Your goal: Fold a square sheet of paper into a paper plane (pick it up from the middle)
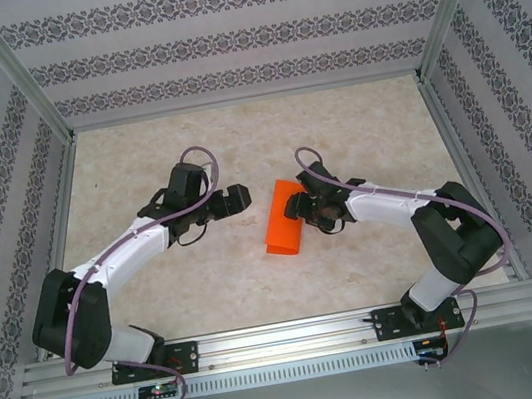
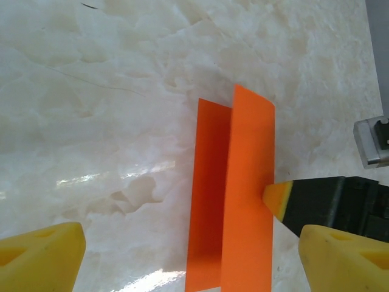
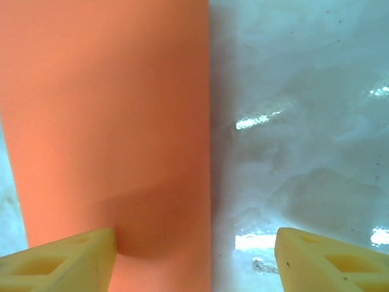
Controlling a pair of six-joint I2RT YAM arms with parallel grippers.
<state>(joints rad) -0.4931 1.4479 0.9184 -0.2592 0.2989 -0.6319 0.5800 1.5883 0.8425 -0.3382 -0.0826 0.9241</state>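
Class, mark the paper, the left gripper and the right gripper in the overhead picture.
Paper point(image 1: 284, 227), top view, middle of the folded sheet.
Left gripper point(image 1: 234, 199), top view, between its fingertips.
Right gripper point(image 1: 299, 206), top view, between its fingertips.

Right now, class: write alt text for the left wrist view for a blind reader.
A folded orange sheet of paper lies on a pale marbled table, a yellow fingertip at its right edge. The open left tool frames the bottom.

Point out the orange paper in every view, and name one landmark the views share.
Top external: paper just right of centre, lying on the table.
Left wrist: paper right of centre, running down to the bottom edge.
Right wrist: paper across the left half, top to bottom.
Shared landmark: the pale marbled table under the paper in all three views.
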